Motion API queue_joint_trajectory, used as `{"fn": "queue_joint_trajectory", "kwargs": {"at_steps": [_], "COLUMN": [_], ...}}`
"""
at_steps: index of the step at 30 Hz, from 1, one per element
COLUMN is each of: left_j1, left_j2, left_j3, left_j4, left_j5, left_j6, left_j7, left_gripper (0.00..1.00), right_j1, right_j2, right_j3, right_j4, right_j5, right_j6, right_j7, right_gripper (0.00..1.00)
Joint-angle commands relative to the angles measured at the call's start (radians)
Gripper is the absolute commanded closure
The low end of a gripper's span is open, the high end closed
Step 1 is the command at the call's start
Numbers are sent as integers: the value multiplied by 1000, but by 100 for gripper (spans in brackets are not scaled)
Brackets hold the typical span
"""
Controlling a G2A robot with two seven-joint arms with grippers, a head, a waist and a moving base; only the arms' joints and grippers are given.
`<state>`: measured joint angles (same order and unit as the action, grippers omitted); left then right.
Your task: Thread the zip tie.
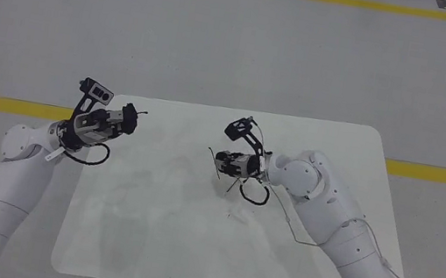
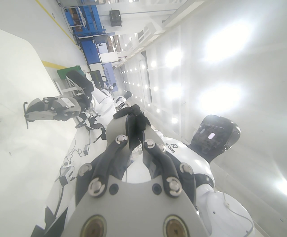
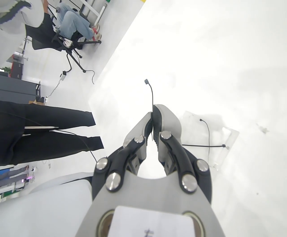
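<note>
Top view: my left claw (image 1: 129, 117) hangs over the upper left of the table (image 1: 152, 243), and my right claw (image 1: 221, 160) is near the middle, well apart from it. Left wrist view: my left claw's pads are pressed together at centre frame; I cannot tell whether anything sits between them. At left, the black zip tie (image 2: 26, 119) crosses my right claw's tips. Right wrist view: my right claw pinches the tie mid-strip, its head (image 3: 146, 82) standing free above the pads. I judge it light, slick and springy, so the loose end should be gripped close to its tip to stop it bowing. A clear plate (image 3: 231, 137) carrying two more ties lies at right, apart from mine.
</note>
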<state>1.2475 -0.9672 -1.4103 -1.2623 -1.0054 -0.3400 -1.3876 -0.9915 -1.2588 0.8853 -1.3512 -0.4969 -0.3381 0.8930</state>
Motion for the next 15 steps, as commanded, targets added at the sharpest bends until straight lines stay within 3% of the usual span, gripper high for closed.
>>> {"fn": "queue_joint_trajectory", "kwargs": {"at_steps": [1, 8, 15], "left_j1": [5, 73, 101], "left_j2": [0, -27, -85], "left_j3": [0, -9, 1], "left_j4": [-5, -24, -15], "left_j5": [27, 41, 104], "left_j6": [0, 0, 0], "left_j7": [36, 85, 134], "left_gripper": [100, 100, 100], "right_j1": [-13, -102, -152], "right_j2": [-1, -2, -18], "right_j3": [7, 70, 65], "right_j4": [-15, -117, -158], "right_j5": [-9, 47, 107], "right_j6": [13, 26, 11], "right_j7": [-78, -382, -590], "right_gripper": [100, 100, 100]}}
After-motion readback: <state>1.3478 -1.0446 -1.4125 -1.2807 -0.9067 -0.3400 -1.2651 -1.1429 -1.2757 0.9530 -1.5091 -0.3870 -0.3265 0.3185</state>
